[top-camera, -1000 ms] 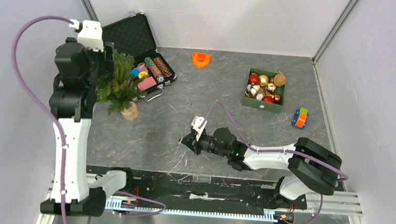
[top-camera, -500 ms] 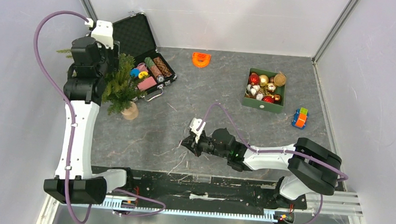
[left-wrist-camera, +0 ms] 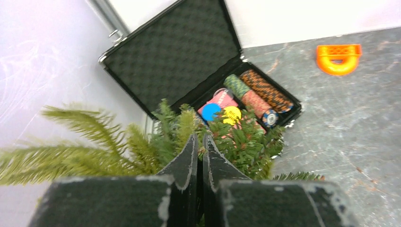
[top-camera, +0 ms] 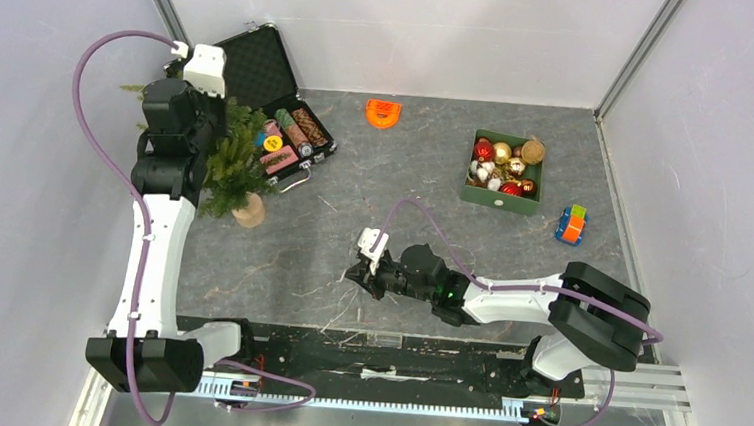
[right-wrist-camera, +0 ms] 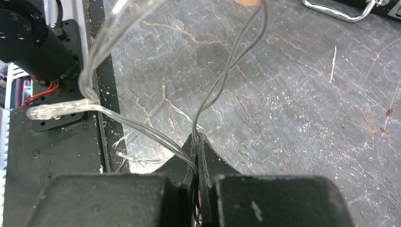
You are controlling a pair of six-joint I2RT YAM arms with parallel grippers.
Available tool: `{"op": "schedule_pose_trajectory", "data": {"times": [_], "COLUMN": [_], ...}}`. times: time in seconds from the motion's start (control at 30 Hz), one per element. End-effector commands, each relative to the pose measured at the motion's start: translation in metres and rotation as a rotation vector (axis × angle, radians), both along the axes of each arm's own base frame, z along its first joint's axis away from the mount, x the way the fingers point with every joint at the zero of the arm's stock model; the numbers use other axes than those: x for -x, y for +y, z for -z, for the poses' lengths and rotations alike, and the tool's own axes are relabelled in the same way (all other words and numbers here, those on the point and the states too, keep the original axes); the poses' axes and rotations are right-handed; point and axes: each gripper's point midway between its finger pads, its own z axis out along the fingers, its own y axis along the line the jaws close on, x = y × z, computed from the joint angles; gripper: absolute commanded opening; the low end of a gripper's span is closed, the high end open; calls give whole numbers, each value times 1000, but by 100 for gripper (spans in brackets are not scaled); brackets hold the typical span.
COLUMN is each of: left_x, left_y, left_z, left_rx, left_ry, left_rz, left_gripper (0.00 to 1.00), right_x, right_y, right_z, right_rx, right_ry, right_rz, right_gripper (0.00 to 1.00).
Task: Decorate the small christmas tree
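The small christmas tree (top-camera: 231, 168), green and bushy on a tan stump base (top-camera: 248, 211), stands at the table's left, in front of an open case. My left gripper (left-wrist-camera: 199, 137) is buried in the tree's top branches (left-wrist-camera: 246, 142), its jaws shut with a twig pinched at their tips; from above the wrist hides it. My right gripper (right-wrist-camera: 197, 137) hangs low over the table's near middle (top-camera: 361, 270), shut on a thin string of clear and dark light wires (right-wrist-camera: 222, 80). The wires run up and off to the left, with a clear bulb end (right-wrist-camera: 56, 109).
A black foam-lined case (top-camera: 253, 64) with coloured poker chips lies open behind the tree. An orange D-shaped piece (top-camera: 384, 112) lies at the back middle. At the right stand a green box (top-camera: 500, 202) of baubles and a small coloured toy (top-camera: 572, 224). Loose wire (top-camera: 341, 311) trails by the near edge.
My left arm has swung right and back over the tree, and its gripper has gone from open to shut among the top branches. The right gripper has barely shifted, still holding the wires.
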Motion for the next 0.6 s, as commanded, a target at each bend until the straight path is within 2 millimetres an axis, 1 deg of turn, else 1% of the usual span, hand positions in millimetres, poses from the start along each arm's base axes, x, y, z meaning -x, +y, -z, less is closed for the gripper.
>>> {"op": "schedule_pose_trajectory", "data": {"times": [0.0, 0.07, 0.13, 0.2, 0.23, 0.3, 0.37, 0.43, 0.5, 0.57], "left_x": [2, 4, 8, 11, 12, 13, 15, 16, 17, 17], "left_y": [-38, -58, -79, -103, -114, -138, -165, -188, -208, -229], "left_z": [-26, -35, -50, -63, -65, -64, -58, -54, -54, -55], "left_rx": [65, 121, 153, 147, 135, 104, 87, 90, 79, 53], "left_ry": [-79, -75, -77, -80, -79, -68, -44, -25, -25, -34], "left_rz": [201, 294, 381, 460, 494, 565, 640, 714, 769, 825], "left_gripper": [2, 2, 2, 2, 2, 2, 2, 2, 2, 2], "right_x": [-10, -15, -24, -34, -36, -46, -53, -59, -63, -63], "right_y": [3, -1, -11, -24, -30, -46, -61, -78, -94, -107], "right_z": [-24, -33, -41, -46, -49, -50, -51, -51, -49, -51], "right_rx": [-10, -7, -6, 7, 12, 29, 40, 43, 49, 46], "right_ry": [-48, -61, -72, -92, -102, -120, -127, -130, -129, -136], "right_rz": [31, 53, 101, 150, 159, 212, 256, 300, 341, 360], "right_gripper": [0, 0, 0, 0, 0, 0, 0, 0, 0, 0]}}
